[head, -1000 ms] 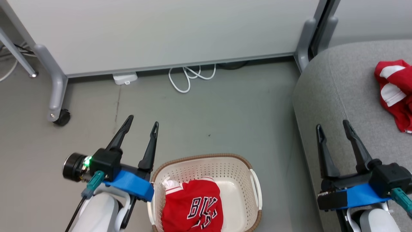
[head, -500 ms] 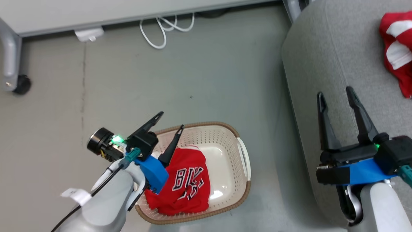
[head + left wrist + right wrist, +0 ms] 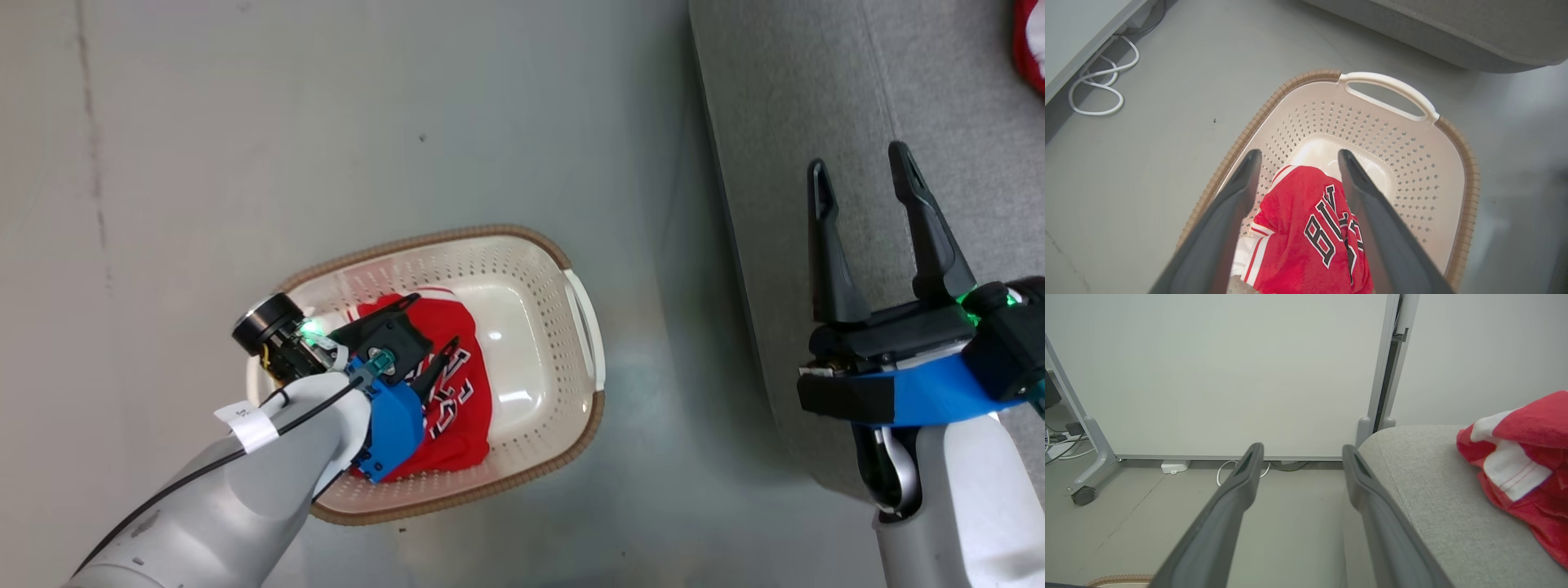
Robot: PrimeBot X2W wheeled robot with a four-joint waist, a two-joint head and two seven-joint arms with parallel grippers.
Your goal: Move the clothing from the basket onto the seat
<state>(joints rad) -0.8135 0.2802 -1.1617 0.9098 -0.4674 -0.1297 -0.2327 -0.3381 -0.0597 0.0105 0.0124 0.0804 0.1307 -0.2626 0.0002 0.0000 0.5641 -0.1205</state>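
The cream basket (image 3: 490,233) with a brown rim stands on the floor. A red jersey with black-and-white lettering (image 3: 461,408) lies crumpled in its left half. My left gripper (image 3: 435,321) is open and hangs over this jersey (image 3: 1306,228), one finger on each side of it, in the left wrist view (image 3: 1299,153) too; I cannot tell if it touches. My right gripper (image 3: 857,159) is open and empty above the left edge of the grey seat (image 3: 963,122). A second red jersey with white stripes (image 3: 1527,465) lies on the seat (image 3: 1433,498), to the right of that gripper (image 3: 1301,448).
A white partition panel on a wheeled grey leg (image 3: 1084,496) stands beyond the floor. A white cable (image 3: 1094,90) loops on the floor beside it. The basket's white handle (image 3: 1388,83) faces the seat, with a strip of bare floor between them.
The head camera has tilted down. My left arm has swung right from beside the basket to over it and dropped toward the lettered jersey. The right gripper has stayed open by the seat.
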